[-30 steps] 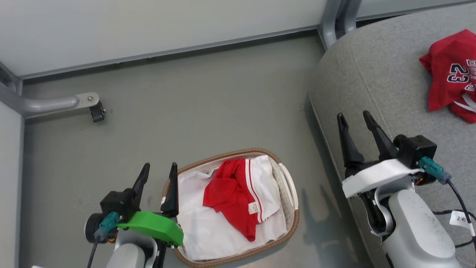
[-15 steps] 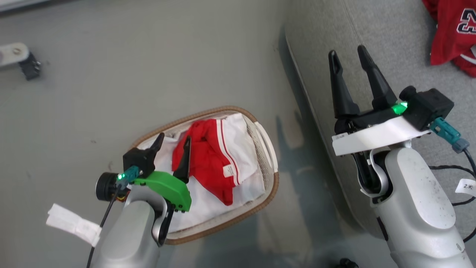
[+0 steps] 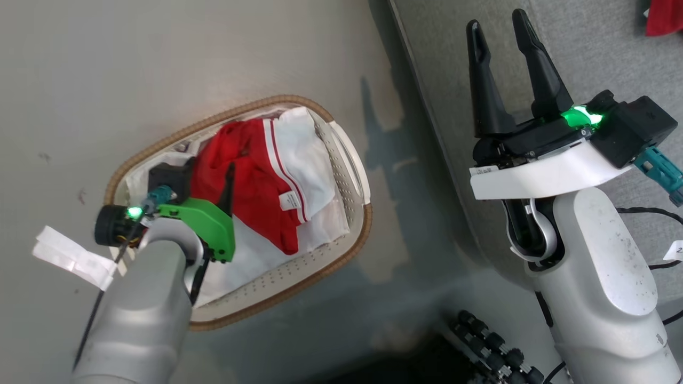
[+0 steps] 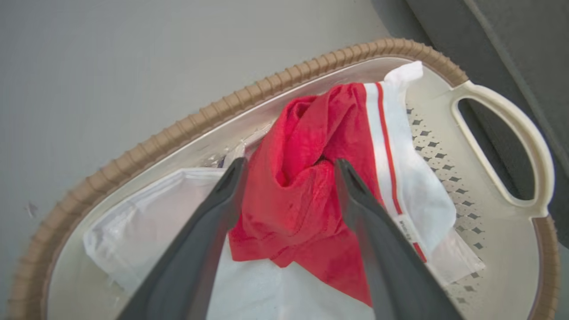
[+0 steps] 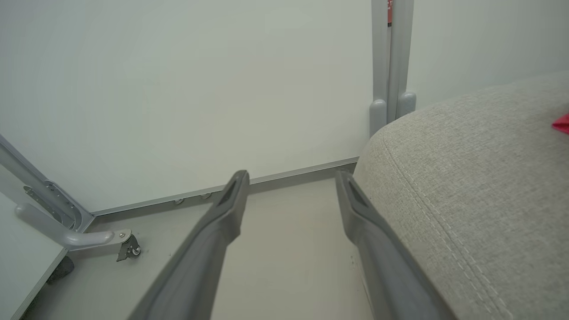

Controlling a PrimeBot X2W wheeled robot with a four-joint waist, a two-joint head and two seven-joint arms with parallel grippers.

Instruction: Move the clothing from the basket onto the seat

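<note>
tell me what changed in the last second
The left hand moved from the basket rim to over the red garment, open and straddling its fold, nothing gripped yet. The right hand stayed open and empty by the seat; the garment lies as before.

The floor (image 3: 160, 58) carries the basket (image 3: 299, 269), near the seat (image 3: 597, 48); clothing (image 3: 667, 18) lies at the seat's far edge.

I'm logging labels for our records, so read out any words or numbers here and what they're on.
None can be read.
Sewn tag on the red clothing: print too small.
Sticker on the white wrist bracket: too small.
Cable tag: cut off at the picture's edge.
</note>
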